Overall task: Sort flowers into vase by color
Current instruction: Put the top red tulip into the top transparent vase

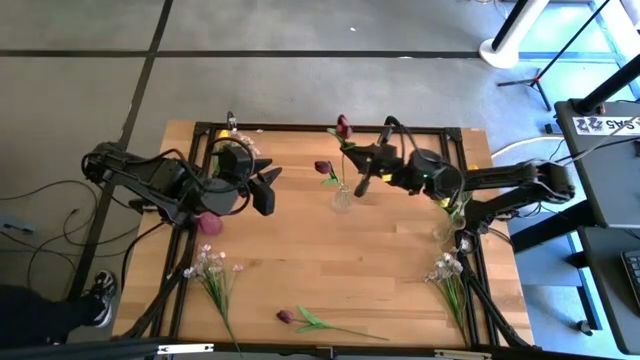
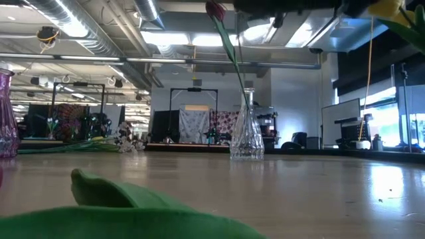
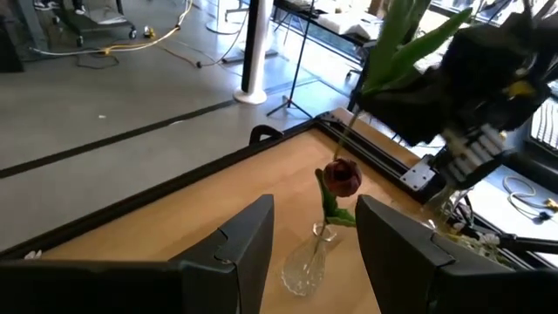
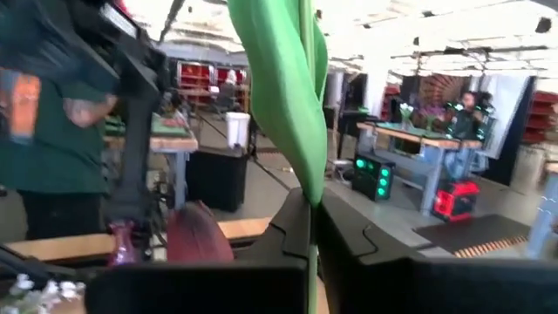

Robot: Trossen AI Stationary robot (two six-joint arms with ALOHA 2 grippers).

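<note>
My right gripper (image 1: pixel 358 166) hovers over the middle of the table, shut on a dark red tulip (image 1: pixel 343 125) whose blossom leans toward the far edge. Its green leaf (image 4: pixel 288 87) rises past the fingers. Just below stands a clear vase (image 1: pixel 341 198) with another dark red tulip (image 3: pixel 342 177) in it, stem in the neck. My left gripper (image 1: pixel 272 192) is open and empty to the vase's left, facing it (image 3: pixel 314 253). A third dark red tulip (image 1: pixel 290 316) lies at the near edge. White-pink sprigs (image 1: pixel 210 265) (image 1: pixel 448 270) lie near left and near right. My right gripper pinches the held tulip's green stem (image 4: pixel 310 194) between its two fingers, just below the long leaf. The fingers lie across the stem, coming level from the table's right. The flower is lifted clear, its blossom tilted toward the far edge and its lower stem (image 3: pixel 347 131) pointing down toward the clear vase.
A pink vase (image 1: pixel 208 222) stands under the left arm. Another clear vase (image 1: pixel 445 230) with greenery and a yellow bloom (image 2: pixel 388 10) stands under the right arm. A black frame (image 1: pixel 300 128) rims the table. A person (image 4: pixel 52 113) stands in the room beyond.
</note>
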